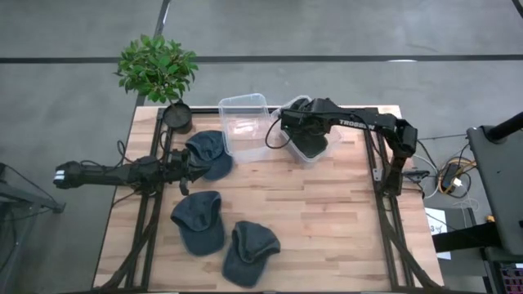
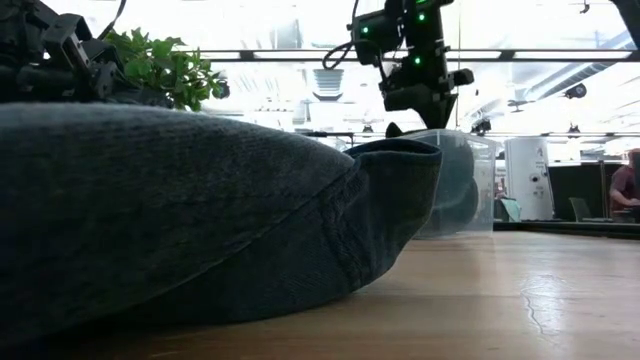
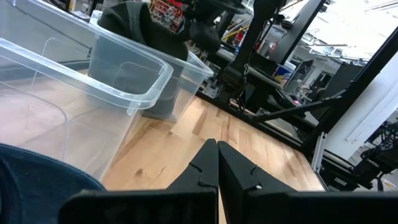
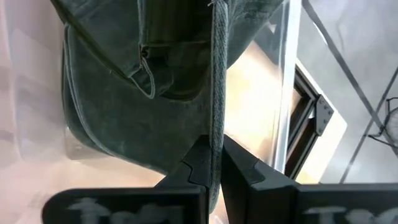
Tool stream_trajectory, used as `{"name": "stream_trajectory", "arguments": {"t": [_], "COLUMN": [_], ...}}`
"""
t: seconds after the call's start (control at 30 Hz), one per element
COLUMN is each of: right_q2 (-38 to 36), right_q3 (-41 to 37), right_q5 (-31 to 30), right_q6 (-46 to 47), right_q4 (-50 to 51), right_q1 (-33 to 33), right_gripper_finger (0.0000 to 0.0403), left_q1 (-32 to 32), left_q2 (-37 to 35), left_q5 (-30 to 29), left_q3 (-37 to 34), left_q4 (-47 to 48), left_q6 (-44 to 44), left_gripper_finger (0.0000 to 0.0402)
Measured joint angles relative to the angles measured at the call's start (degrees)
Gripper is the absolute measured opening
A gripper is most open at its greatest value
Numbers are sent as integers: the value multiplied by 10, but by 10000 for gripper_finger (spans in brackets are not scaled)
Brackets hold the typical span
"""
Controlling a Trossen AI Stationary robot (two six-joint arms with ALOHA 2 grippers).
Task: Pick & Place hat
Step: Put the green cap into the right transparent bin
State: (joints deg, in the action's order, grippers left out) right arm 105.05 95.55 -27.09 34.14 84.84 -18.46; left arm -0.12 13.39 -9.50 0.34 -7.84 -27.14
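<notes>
A: right tool [image 4: 214, 163] status?

B: clenched on the brim edge of a dark hat [image 4: 143, 81]; hat is held down inside the clear bin [image 1: 315, 140] near the far edge of the surface [image 1: 327, 220], right of centre.

A: left tool [image 3: 217, 163]?

B: fingers pressed together, nothing held; positioned by the left edge, just beside a hat [image 1: 208, 153] lying next to the empty clear bin [image 1: 245, 122].

A: other hats?

B: two located toward the near edge, left of centre: one [image 1: 198, 220] and another [image 1: 248, 251], close together; potted plant [image 1: 159, 72] is seen at the far left corner.
</notes>
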Motion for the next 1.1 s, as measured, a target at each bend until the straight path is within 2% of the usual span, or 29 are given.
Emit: {"name": "stream_trajectory", "arguments": {"t": [0.47, 0.7, 0.83, 1.1], "right_q2": [58, 59, 47, 35], "right_q3": [0, 1, 0, 1], "right_q5": [2, -15, -29, -34], "right_q6": [-21, -19, -18, -14], "right_q4": [-2, -2, -2, 1], "right_q1": [-12, -12, -13, -13], "right_gripper_finger": [13, 21, 58, 172], "left_q1": [0, 0, 0, 0], "left_q2": [0, 0, 0, 0], "left_q5": [0, 0, 0, 0], "left_q3": [0, 0, 0, 0], "left_q4": [8, 12, 12, 12], "left_q6": [-1, -5, -10, -9], "left_gripper_finger": [0, 0, 0, 0]}}
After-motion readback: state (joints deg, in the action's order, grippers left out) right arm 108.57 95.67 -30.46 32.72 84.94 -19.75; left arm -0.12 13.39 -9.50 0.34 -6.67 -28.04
